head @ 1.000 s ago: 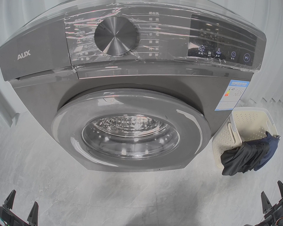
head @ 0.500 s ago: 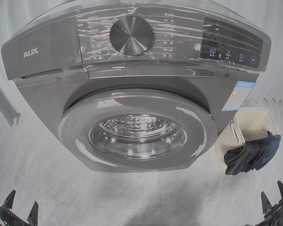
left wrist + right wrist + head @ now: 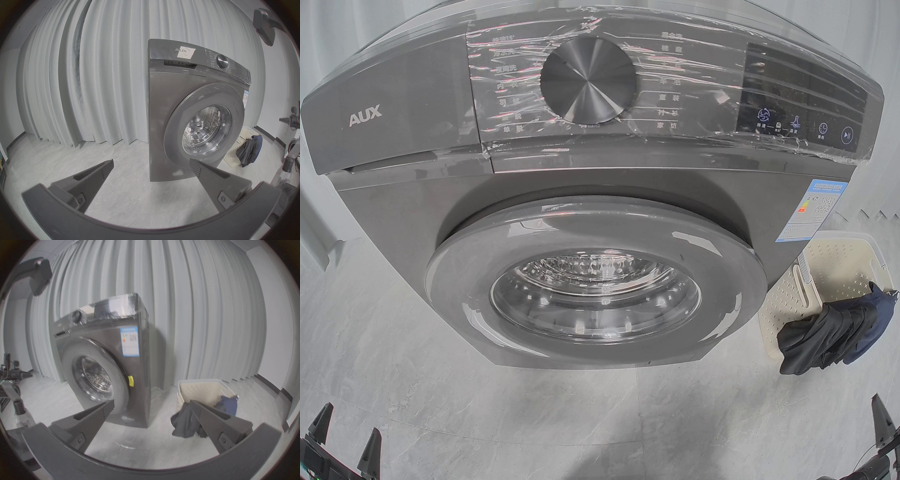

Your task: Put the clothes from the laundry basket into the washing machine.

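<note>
You face the washing machine, which stands on the pale floor with its round glass door shut, the bare drum showing through the window. The cream laundry basket sits on the floor just beside the machine, on your right. The clothes are in it: a dark grey garment slumps over the near rim and hangs down the outside wall, with a navy piece touching it on the far side. The left gripper is low and well apart from the machine, its jaws spread wide with nothing between them. The right gripper is low too, spread just as wide and empty, with the basket and the door's edge ahead of it. A small yellow tab marks the door's edge on the basket side. By my reading, you are at the very start, with nothing loaded and the door yet to be opened. Your next move calls for taking the dark grey garment from the basket, most likely with the right arm.
</note>
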Tool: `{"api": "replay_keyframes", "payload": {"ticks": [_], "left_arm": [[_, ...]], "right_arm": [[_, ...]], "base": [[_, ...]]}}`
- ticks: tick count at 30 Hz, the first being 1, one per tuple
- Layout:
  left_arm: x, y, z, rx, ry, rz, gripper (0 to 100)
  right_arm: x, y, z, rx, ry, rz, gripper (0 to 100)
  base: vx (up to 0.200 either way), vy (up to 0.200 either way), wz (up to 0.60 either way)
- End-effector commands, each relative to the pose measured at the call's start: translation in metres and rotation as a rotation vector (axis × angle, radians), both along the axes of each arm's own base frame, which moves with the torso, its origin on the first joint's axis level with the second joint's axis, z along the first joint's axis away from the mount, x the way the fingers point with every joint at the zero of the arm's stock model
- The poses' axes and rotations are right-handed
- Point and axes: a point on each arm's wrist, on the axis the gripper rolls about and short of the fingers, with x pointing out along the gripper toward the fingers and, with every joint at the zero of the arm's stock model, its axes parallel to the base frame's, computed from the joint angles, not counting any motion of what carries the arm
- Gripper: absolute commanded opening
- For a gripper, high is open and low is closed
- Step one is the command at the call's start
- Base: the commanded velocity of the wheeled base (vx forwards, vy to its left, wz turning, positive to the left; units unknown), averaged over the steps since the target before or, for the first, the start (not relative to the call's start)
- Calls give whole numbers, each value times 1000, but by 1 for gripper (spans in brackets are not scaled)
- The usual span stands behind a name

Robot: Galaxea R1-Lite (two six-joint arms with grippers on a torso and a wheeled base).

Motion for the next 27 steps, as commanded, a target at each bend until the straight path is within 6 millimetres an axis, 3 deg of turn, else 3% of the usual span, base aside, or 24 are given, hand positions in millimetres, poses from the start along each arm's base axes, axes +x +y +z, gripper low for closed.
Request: {"api": "replay_keyframes", "payload": {"ticks": [1, 6, 12, 15, 21, 27], "left_arm": [[0, 0, -5, 0, 4, 0, 100], [0, 0, -5, -1, 4, 0, 100], [0, 0, -5, -1, 4, 2, 100], [0, 0, -5, -1, 4, 0, 100], [0, 0, -5, 0, 4, 2, 100], [0, 0, -5, 0, 4, 2, 100]], "right_arm": [[29, 4, 56, 2, 115, 188, 100], [74, 6, 59, 17, 274, 294, 100], [113, 23, 65, 13, 303, 469, 100], [119, 33, 63, 28, 332, 506, 100], [120, 52, 59, 58, 405, 595, 100], [135, 64, 57, 45, 464, 607, 100]], "base": [[0, 0, 0], [0, 0, 0], [0, 0, 0], [0, 0, 0], [200, 0, 0], [0, 0, 0]]}}
